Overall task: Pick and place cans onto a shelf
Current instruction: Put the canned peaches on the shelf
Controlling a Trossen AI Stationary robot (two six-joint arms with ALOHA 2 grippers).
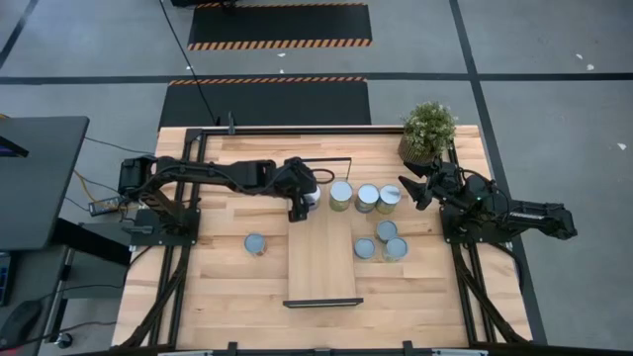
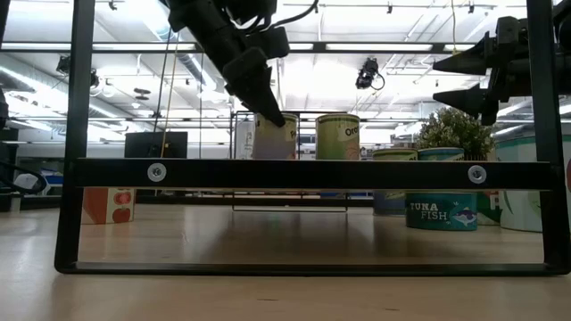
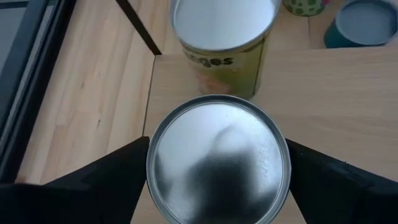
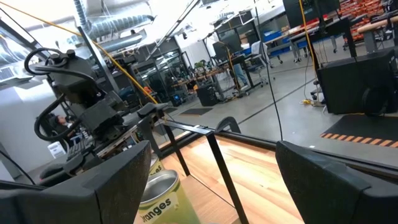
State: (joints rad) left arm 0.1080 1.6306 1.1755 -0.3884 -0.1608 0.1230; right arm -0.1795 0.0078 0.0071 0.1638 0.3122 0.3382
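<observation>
The shelf point(image 1: 321, 257) is a light-wood board lying lengthwise in the middle of the table, with black frames at both ends. My left gripper point(image 1: 300, 205) is over its far end, shut on a silver-lidded can point(image 3: 217, 158) that stands beside a yellow-green can point(image 1: 341, 196) on the board. My right gripper point(image 1: 407, 188) is open and empty. It is raised in the air to the right of the shelf's far end, as the low view point(image 2: 457, 78) shows. Several more cans stand on the table: to the right of the shelf point(image 1: 386, 229) and one to its left point(image 1: 255, 243). My left gripper pinches the can between its two fingers, one on each side of the can's round wall just under the lid rim point(image 3: 149, 163). The fingers slant down from the table's left and above point(image 2: 259, 94). The can is upright over the shelf's far end; its bottom is hidden.
A potted plant point(image 1: 428, 129) stands at the table's far right corner. Two cans point(image 1: 378, 198) stand close by the shelf's far right side, under my right gripper. A blue tuna can point(image 2: 442, 212) shows in the low view. The shelf's near half is bare.
</observation>
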